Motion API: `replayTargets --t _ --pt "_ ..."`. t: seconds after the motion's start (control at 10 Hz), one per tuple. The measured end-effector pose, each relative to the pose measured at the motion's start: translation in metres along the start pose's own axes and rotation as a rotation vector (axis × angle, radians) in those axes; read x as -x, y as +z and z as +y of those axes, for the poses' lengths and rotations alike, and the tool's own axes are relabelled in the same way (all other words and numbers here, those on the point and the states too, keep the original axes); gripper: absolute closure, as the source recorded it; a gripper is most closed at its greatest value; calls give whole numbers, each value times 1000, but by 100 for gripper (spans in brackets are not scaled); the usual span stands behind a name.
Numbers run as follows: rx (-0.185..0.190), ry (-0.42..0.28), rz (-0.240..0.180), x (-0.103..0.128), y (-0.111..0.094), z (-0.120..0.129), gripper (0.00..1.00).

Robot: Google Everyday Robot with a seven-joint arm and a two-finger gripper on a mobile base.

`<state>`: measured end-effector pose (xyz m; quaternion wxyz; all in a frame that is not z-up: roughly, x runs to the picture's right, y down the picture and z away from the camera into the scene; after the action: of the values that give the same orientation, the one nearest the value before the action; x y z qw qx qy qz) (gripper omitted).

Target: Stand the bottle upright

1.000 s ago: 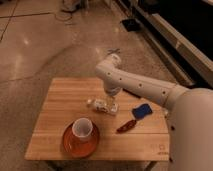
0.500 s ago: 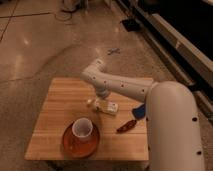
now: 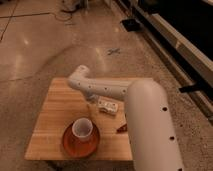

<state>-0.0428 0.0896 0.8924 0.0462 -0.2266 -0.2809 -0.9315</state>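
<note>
We see the gripper [image 3: 92, 101] low over the wooden table [image 3: 55, 107], at the end of the white arm [image 3: 107, 90]; how wide it stands, or whether it holds anything, we cannot tell. The bottle [image 3: 108, 106] lies on its side just beside it, to the right in our view. Nearer us than the gripper, a white cup [image 3: 81, 128] stands on an orange plate [image 3: 70, 147].

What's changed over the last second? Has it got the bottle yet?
The arm swung further in over the table's right side, carrying the gripper leftward in the picture, to the bottle's left end. The bottle lies flat as before, not lifted. The cup, its plate and the table are unchanged.
</note>
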Motion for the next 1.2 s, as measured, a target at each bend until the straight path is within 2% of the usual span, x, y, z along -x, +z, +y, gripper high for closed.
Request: replayTargets --t 0.1,0.3,0.5,0.6,0.9,1.0,1.1,1.2 --pt "21 -9 -25 -2 2 5 20" --pt "55 -30 -48 -14 5 10 22" --pt "36 -25 -42 -18 12 9 38" --pt "13 -19 -37 -18 17 7 50" --pt "-21 -8 -18 -11 18 11 82" --pt "-19 5 1 -7 12 17 92" --pt "-17 19 24 -4 6 22 97" --pt "-11 42 64 0 -6 31 100"
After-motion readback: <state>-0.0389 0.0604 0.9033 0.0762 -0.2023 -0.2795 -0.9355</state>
